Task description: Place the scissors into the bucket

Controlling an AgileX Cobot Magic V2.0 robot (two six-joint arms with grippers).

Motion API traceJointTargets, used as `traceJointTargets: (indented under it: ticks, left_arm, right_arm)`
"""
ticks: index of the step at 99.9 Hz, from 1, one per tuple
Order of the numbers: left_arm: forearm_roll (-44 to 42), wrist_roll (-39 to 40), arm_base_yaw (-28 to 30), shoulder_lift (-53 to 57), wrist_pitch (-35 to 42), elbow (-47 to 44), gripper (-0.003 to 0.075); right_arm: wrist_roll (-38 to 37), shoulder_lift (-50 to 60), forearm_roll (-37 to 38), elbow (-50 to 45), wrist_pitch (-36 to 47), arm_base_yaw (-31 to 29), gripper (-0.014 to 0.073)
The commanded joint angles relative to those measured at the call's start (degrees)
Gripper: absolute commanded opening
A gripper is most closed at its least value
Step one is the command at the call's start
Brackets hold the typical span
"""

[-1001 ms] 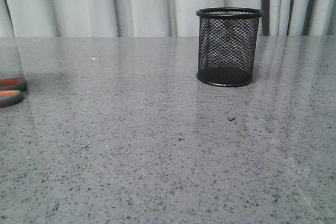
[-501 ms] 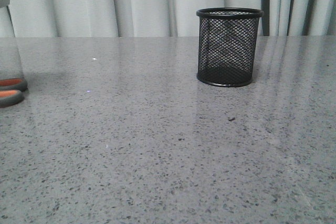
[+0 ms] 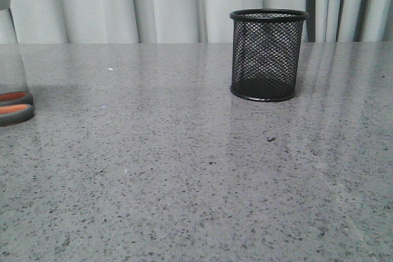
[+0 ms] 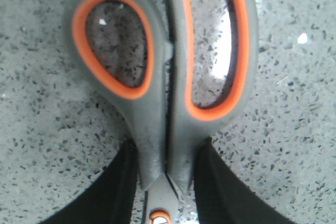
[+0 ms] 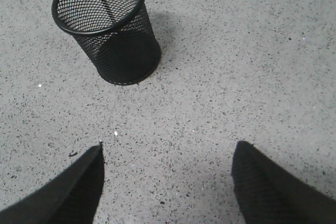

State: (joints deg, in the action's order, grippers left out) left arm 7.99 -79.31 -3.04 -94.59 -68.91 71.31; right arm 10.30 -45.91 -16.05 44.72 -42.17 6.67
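Grey speckled stone-look surface point(image 3: 184, 170), glossy, with pale vertical reflections toward the far right; pale grey pleated curtains point(image 3: 166, 4) closing off the room behind it. Small dark fleck point(image 3: 271, 139) on the surface in front of the bucket. Bucket point(image 3: 268, 54) upright on the far right-of-centre part of the surface, black wire mesh with solid rim and base ring; mesh see-through in front view, nothing visible inside. Same bucket point(image 5: 107, 30) in right wrist view, seen from above at an angle, interior bare down to the base. Scissors point(image 3: 15, 107) flat on the surface at the far left edge of front view, only the two grey, orange-lined handle loops showing, well apart from the bucket. In left wrist view, scissors point(image 4: 165, 72) fill the picture: handle loops side by side and touching, blades out of sight. Left hand point(image 4: 167, 182): two black fingers point(image 4: 113, 192) either side of the handle necks just above the pivot, pressed against them, narrowly spread and gripping the scissors. Right hand point(image 5: 168, 182): spread wide, nothing between the fingers point(image 5: 73, 187), above bare surface near the bucket.
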Motion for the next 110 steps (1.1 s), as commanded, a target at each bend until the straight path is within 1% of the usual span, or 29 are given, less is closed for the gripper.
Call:
traceJointTargets:
  ticks: [1,22,34,46,62,75,79,95,96,97,103,110]
  left_arm:
    - [0.42,2.86,0.2,0.82,1.65,1.96,-0.002]
    - [0.8,6.93,-1.2,3.37,-2.37,9.59,-0.002]
    - [-0.01,8.89,-4.03,6.51,-3.49,14.04,-0.002]
    - [-1.45,11.89,-8.17,9.86,-3.49,17.72,-0.002]
    - [-3.64,15.01,-13.96,14.35,-3.49,20.23,-0.002]
    - [-6.04,19.51,-19.43,16.88,-3.38,21.69,-0.002]
    - [-6.77,20.93,-21.2,17.44,-3.38,22.18,-0.002]
    - [-7.99,24.84,-28.05,18.34,-2.65,23.93,-0.002]
    - [-7.99,25.04,-28.7,18.34,-2.54,23.95,-0.002]
    - [-7.99,25.2,-29.03,18.34,-2.54,24.23,-0.002]
    - [-8.3,26.99,-31.98,18.34,-1.17,24.52,-0.002]
    - [-10.15,29.94,-35.73,18.34,0.73,24.52,-0.002]
  right_arm:
    - [0.64,0.09,-0.63,2.06,3.37,0.17,0.0463]
    - [0.64,0.09,-0.77,2.06,3.26,0.17,0.0463]
    - [0.99,0.09,-2.25,2.06,3.26,0.17,0.0463]
    - [3.51,0.09,-6.72,2.06,3.51,0.17,0.0463]
    - [11.47,0.09,-19.76,3.28,3.62,0.17,0.0463]
    - [17.94,-0.12,-31.15,6.35,3.41,0.17,0.0463]
    - [19.29,-0.44,-33.59,7.25,3.14,0.17,0.0463]
    - [25.32,-3.12,-43.26,11.41,-0.6,0.17,0.0463]
    - [25.96,-3.45,-45.05,11.71,-0.87,0.17,0.0463]
    - [26.27,-3.6,-45.05,11.85,-1.04,0.17,0.0463]
    - [29.48,-5.02,-51.5,12.91,-2.67,0.17,0.0463]
    - [32.37,-6.77,-56.95,14.09,-4.91,0.17,0.0463]
